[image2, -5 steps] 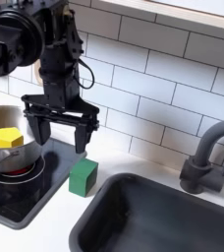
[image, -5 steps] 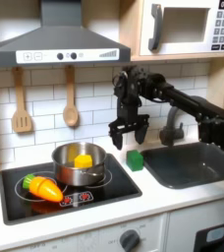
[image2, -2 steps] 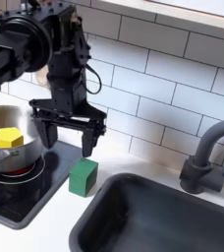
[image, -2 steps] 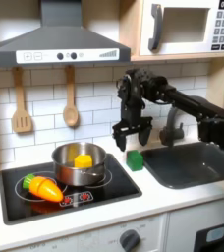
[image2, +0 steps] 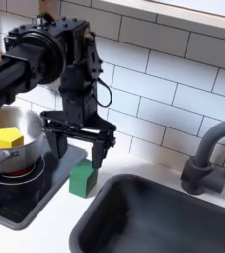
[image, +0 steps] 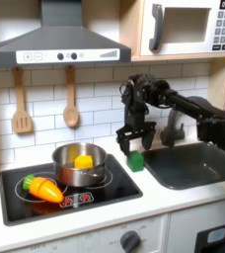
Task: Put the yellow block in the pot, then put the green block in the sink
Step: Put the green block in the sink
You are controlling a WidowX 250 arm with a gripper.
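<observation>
The small yellow cube-shaped block (image: 83,160) already lies inside the round shiny steel pot (image: 77,166). The black gripper (image2: 76,150), jaws spread wide, hovers with the small dark green cube-shaped block (image2: 82,178) directly below and between them. Descend vertically, centred; close only once both fingers flank the cube.

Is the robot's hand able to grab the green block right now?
Probably yes. The hand hangs open just above the green block, which sits alone on the counter between the stove and the sink, with nothing covering it.
</observation>
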